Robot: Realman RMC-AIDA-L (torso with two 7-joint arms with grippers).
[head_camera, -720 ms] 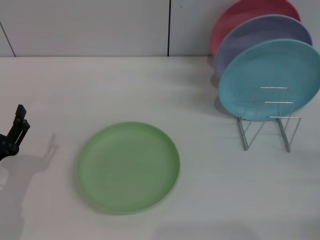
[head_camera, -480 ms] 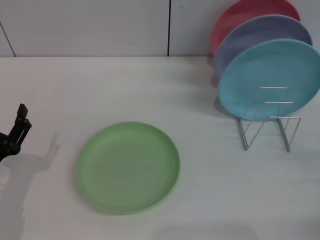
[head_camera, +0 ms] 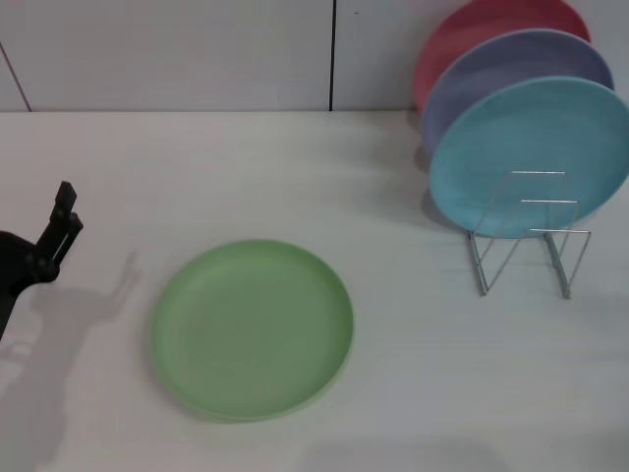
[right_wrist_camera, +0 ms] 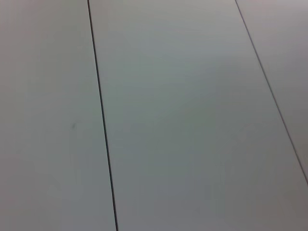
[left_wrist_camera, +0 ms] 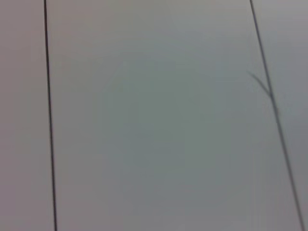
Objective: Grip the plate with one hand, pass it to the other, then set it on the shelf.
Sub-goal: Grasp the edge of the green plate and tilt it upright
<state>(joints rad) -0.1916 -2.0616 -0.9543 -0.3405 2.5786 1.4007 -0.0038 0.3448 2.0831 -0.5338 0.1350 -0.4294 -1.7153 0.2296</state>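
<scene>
The light-green plate lies flat on the white table, a little left of the middle in the head view. My left gripper reaches in from the left edge, raised above the table and well to the left of the plate, touching nothing. The silver wire shelf stands at the right, its front loops bare. My right gripper is out of view. Both wrist views show only a pale panelled wall.
A teal-blue plate, a lavender plate and a red plate stand upright in the back slots of the rack. The wall runs along the far edge of the table.
My left gripper has come farther into view, moving right and toward the plate. The plate and the rack have not moved.
</scene>
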